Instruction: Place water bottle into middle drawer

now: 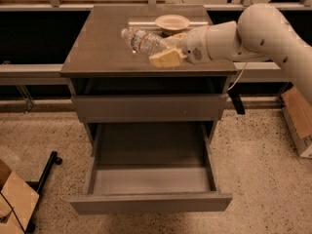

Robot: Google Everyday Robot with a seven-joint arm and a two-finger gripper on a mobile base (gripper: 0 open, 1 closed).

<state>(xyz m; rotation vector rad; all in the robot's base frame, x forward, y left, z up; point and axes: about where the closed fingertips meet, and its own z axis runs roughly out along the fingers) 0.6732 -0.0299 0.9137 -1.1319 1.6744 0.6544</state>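
The middle drawer (151, 202) stands pulled open at lower centre. Above the cabinet top (97, 48), upper centre, the gripper (165, 48) pinches the base end of the water bottle (141, 40), which is clear, crinkly and pale-labelled, its cap pointing upper left. A cream bowl (171, 22) sits just behind.

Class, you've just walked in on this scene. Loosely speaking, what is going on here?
A robot arm reaches in from the right over the cabinet top. Its pincer is at the base end of the water bottle, which is held on its side above that top, just in front of a shallow bowl. Below, the middle drawer is pulled out, while the upper drawer front is shut. The bottle is not yet in the drawer.
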